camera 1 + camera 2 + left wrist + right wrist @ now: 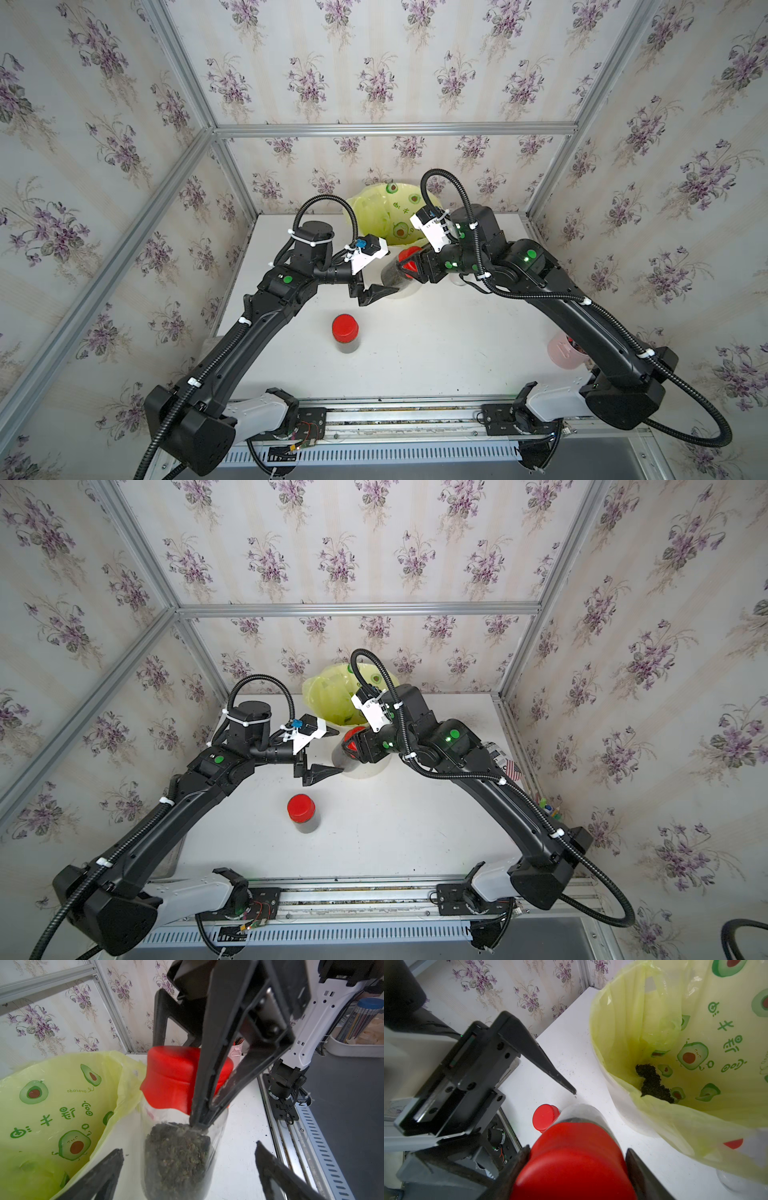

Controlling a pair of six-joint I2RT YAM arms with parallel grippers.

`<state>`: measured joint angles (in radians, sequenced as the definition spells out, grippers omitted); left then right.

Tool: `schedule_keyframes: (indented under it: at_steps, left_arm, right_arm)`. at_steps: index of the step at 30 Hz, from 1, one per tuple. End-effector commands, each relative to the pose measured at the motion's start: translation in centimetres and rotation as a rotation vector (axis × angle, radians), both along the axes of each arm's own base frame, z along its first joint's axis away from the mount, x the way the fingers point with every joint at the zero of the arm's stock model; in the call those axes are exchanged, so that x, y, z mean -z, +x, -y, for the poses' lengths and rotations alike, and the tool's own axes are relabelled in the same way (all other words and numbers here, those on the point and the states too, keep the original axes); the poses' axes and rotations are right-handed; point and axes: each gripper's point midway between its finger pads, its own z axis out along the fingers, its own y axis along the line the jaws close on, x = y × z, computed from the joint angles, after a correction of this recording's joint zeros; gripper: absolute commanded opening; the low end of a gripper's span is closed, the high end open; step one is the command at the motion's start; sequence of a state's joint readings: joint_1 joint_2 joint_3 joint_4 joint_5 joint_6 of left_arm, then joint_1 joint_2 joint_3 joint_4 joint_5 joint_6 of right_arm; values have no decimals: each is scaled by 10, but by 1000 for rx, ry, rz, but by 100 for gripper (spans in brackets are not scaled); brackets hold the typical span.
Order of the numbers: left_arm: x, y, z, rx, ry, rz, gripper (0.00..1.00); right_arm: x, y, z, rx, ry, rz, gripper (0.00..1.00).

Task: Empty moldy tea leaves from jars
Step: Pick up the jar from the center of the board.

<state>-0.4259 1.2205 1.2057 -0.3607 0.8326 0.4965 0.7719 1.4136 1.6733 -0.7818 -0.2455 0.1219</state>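
Note:
My right gripper (409, 266) (577, 1150) is shut on the red lid (172, 1078) of a clear jar (392, 276) (343, 758), holding it tilted above the table in front of the bin. Dark tea leaves (176, 1157) fill the jar's body. My left gripper (332, 752) (189, 1149) is open, its fingers on either side of the jar body and not touching it. A second jar (345, 332) (302, 812) with a red lid (545, 1116) stands upright on the table nearer the front. A heap of tea leaves (654, 1084) lies in the bin's liner.
The white bin with yellow-green avocado-print liner (386, 216) (52, 1105) (695, 1032) stands at the table's back. A clear empty container (733, 1184) sits at its foot. A pink cup (561, 353) stands at the table's right edge. Loose crumbs dot the white table (436, 353).

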Motion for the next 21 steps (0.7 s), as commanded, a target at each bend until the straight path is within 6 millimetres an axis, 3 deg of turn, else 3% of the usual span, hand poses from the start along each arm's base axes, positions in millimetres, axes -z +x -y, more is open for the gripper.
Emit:
schedule_keyframes:
  at_steps: [1, 13, 21]
  left_arm:
    - [3, 5, -2, -20, 26, 31, 99]
    - [4, 4, 1, 4, 22, 27, 98]
    - [6, 4, 1, 5, 27, 27, 89]
  right_arm:
    - [-20, -4, -12, -76, 65, 45, 34]
    - [-29, -3, -27, -145, 115, 55, 32]
    - [-31, 2, -29, -159, 123, 64, 32]
